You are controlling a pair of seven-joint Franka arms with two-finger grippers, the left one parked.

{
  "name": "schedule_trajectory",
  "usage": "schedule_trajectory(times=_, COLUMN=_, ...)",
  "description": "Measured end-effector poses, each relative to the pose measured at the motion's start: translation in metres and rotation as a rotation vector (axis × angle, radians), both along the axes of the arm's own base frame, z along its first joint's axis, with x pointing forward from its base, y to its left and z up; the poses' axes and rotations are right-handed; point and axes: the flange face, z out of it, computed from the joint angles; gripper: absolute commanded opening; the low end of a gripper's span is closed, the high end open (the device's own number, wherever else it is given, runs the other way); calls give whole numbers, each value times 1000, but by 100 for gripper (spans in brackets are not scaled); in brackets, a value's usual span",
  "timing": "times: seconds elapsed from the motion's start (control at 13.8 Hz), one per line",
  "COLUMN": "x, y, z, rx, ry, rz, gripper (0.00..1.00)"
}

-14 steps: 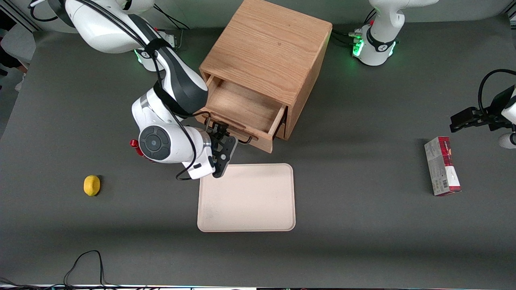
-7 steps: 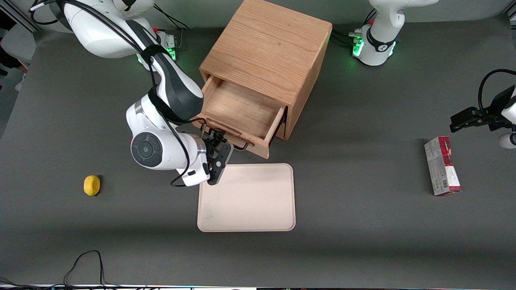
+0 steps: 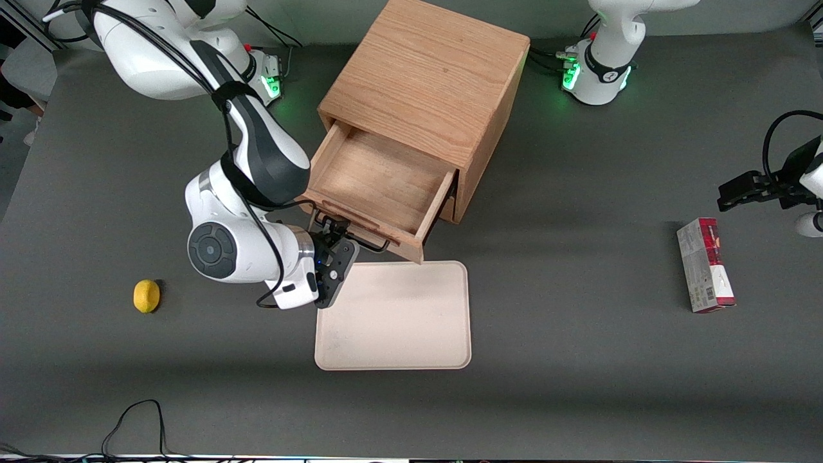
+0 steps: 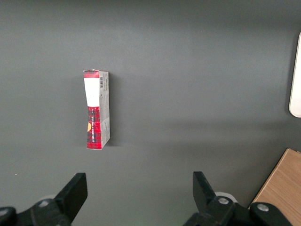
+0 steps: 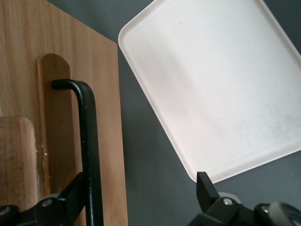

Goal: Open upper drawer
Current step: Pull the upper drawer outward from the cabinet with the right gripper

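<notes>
The upper drawer (image 3: pixel 376 177) of the light-oak cube cabinet (image 3: pixel 431 71) stands pulled well out, its wooden tray bare inside. Its thin black wire handle (image 3: pixel 363 243) faces the front camera. My right gripper (image 3: pixel 331 236) is at the handle's end toward the working arm, between the drawer front and the tray. In the right wrist view the gripper (image 5: pixel 139 190) is open, fingers wide apart. The handle bar (image 5: pixel 89 141) lies just inside one fingertip (image 5: pixel 75 190), against the drawer front (image 5: pixel 110 117). The rest of the gap is empty.
A cream tray (image 3: pixel 395 315) lies on the grey table just nearer the front camera than the drawer; it also shows in the right wrist view (image 5: pixel 221 84). A lemon (image 3: pixel 146 296) lies toward the working arm's end. A red box (image 3: pixel 704 265) lies toward the parked arm's end.
The drawer has slid farther out of the cabinet toward the front camera, its front now reaching the tray's edge. My gripper and arm moved with the handle the same way.
</notes>
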Motion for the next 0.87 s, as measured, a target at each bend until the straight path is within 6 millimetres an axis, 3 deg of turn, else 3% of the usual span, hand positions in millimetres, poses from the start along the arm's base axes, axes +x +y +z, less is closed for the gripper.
schedule_trajectory(times=0.87, x=22, y=-23, z=-1, rx=7, ry=-67, rz=-62, gripper=100)
